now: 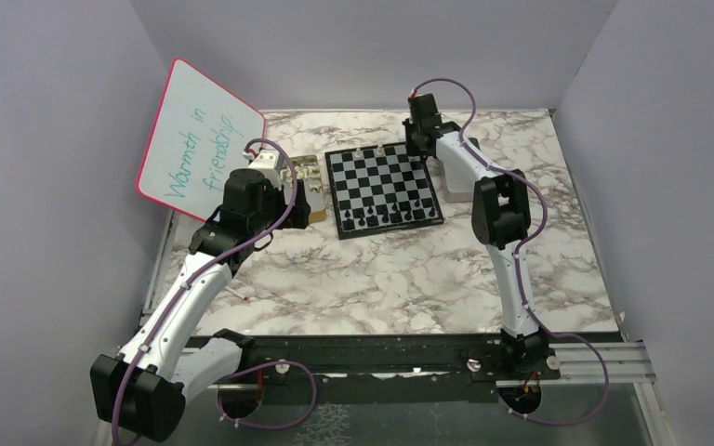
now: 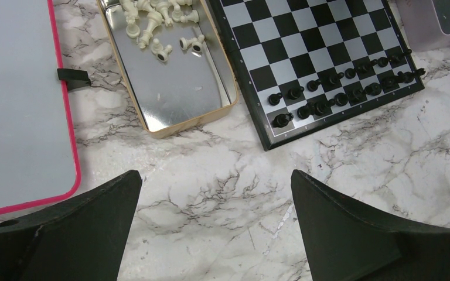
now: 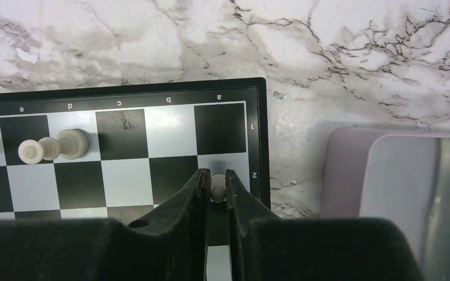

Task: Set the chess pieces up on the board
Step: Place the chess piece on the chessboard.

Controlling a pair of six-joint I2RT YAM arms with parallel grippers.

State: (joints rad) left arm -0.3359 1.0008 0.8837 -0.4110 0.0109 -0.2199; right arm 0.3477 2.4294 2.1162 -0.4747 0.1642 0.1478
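The board (image 1: 383,190) lies at the table's middle back, with black pieces (image 1: 390,216) in two rows on its near edge. My right gripper (image 3: 214,178) is shut on a white pawn (image 3: 217,191) over the pale square a2 at the board's far right corner. Other white pieces (image 3: 51,146) stand on the back row at d and f. My left gripper (image 2: 215,193) is open and empty above bare marble, near the board's (image 2: 322,58) left corner. Loose white pieces (image 2: 161,23) lie in a metal tray (image 2: 176,88).
A whiteboard (image 1: 200,139) with a pink rim leans at the back left and shows in the left wrist view (image 2: 17,105). A second tray (image 3: 398,199) lies right of the board. Walls close in the table on three sides.
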